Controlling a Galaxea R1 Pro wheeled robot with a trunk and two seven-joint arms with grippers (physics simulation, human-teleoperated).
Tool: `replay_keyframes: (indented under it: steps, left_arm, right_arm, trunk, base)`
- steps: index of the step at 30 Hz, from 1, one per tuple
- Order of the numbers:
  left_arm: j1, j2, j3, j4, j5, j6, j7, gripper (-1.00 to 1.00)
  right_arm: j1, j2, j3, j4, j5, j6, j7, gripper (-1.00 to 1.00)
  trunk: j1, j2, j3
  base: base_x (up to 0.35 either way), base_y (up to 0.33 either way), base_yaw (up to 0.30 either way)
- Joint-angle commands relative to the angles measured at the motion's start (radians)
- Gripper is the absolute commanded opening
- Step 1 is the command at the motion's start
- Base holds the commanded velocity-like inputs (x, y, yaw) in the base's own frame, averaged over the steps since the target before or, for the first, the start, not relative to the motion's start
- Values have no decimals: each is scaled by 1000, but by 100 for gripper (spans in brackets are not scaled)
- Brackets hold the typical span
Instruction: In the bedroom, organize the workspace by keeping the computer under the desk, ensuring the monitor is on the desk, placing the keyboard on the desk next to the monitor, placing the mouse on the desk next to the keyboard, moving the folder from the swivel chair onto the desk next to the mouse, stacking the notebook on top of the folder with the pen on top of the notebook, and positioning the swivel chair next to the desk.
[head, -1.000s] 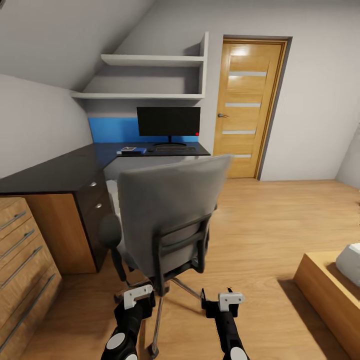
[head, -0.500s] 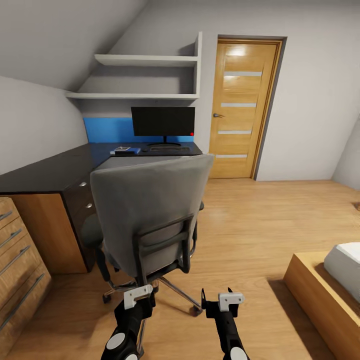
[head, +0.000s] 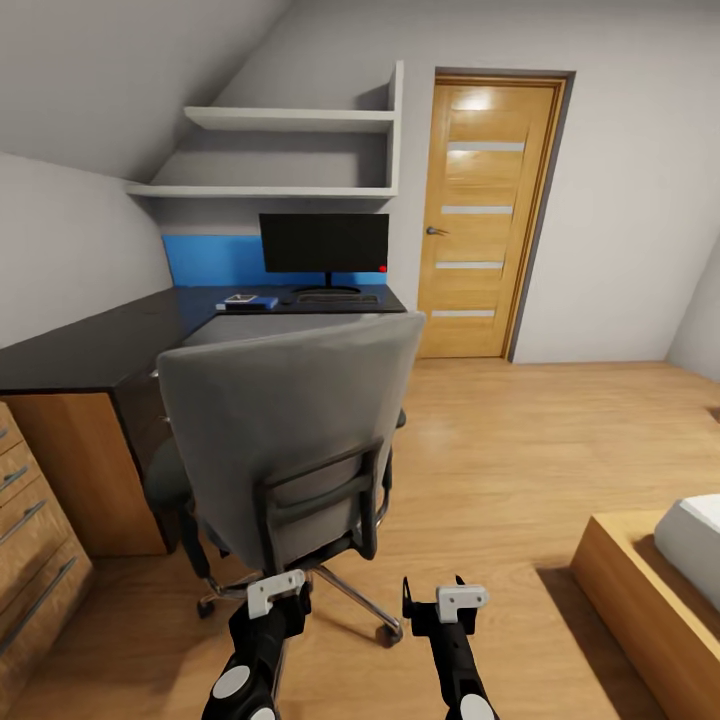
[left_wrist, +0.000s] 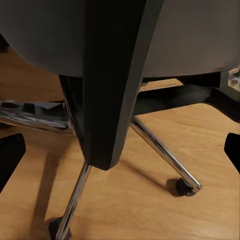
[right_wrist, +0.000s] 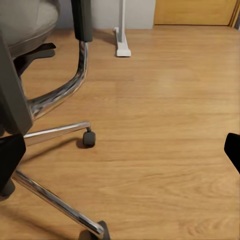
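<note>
I have both tools low in front of me, the left tool and the right tool, each with its fingers spread apart and gripping nothing. The swivel chair stands just ahead of the left tool, its grey back turned to me; the right tool has bare wood floor ahead of it. Through the left wrist camera I see the chair's black back frame close up, chrome legs and casters beyond. Past the chair is the desk, well apart from both tools. On its far end stands the monitor with the keyboard before it (the blue folder lies to the keyboard's left, something small on top that I cannot make out). The door is further right.
</note>
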Motion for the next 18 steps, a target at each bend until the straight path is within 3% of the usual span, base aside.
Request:
replay_keyframes:
  steps: [1,18]
  left_arm:
    - [-1,1,-2,-2,3,5,7,100]
    - [0,1,-2,-2,1,4,7,100]
  right_arm:
    - [-2,-1,6,-1,-10,-6,-5,100]
    - [-2,-1,6,-1,-10,-6,-5,100]
  trunk:
    - [0,0,-1]
    - [0,0,-1]
  base:
    - [74,-10,0]
    - [9,174,0]
